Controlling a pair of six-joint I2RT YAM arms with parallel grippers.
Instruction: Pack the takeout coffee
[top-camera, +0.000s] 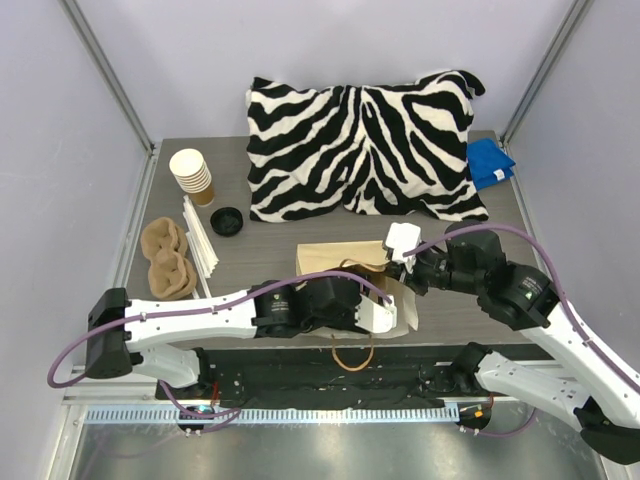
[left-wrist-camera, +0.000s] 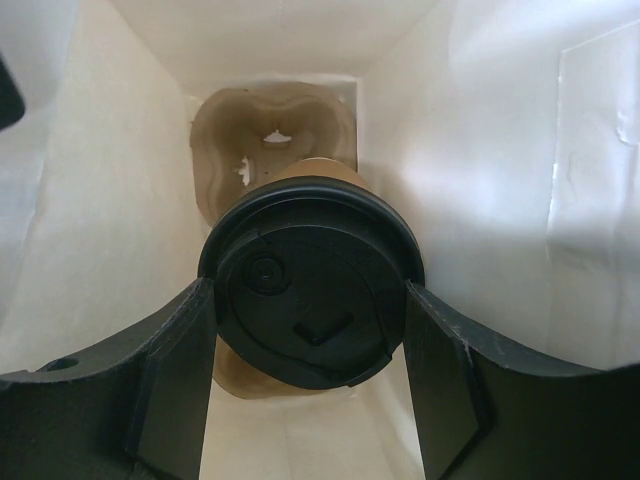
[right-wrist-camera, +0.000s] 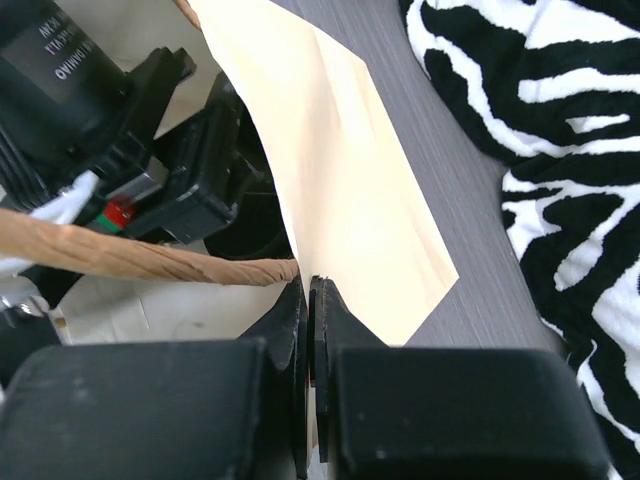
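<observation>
The takeout coffee (left-wrist-camera: 310, 285), a kraft cup with a round black lid, sits deep inside the paper bag (left-wrist-camera: 90, 230) in the left wrist view. My left gripper (left-wrist-camera: 307, 292) has one finger on each side of the lid and is shut on it. Below the cup, a brown pulp cup carrier (left-wrist-camera: 270, 120) lies at the bag's bottom. In the top view the bag (top-camera: 335, 258) stands on the table, my left gripper (top-camera: 385, 312) is in its mouth, and the cup is hidden. My right gripper (top-camera: 408, 262) (right-wrist-camera: 308, 290) is shut on the bag's edge (right-wrist-camera: 350, 200).
A zebra pillow (top-camera: 365, 150) fills the back. A stack of unlidded cups (top-camera: 192, 175), a loose black lid (top-camera: 227, 221), pulp carriers (top-camera: 168, 260) and white sticks (top-camera: 200, 245) lie at the left. A blue cloth (top-camera: 490, 162) is at the back right. A bag handle (top-camera: 352, 352) hangs over the near edge.
</observation>
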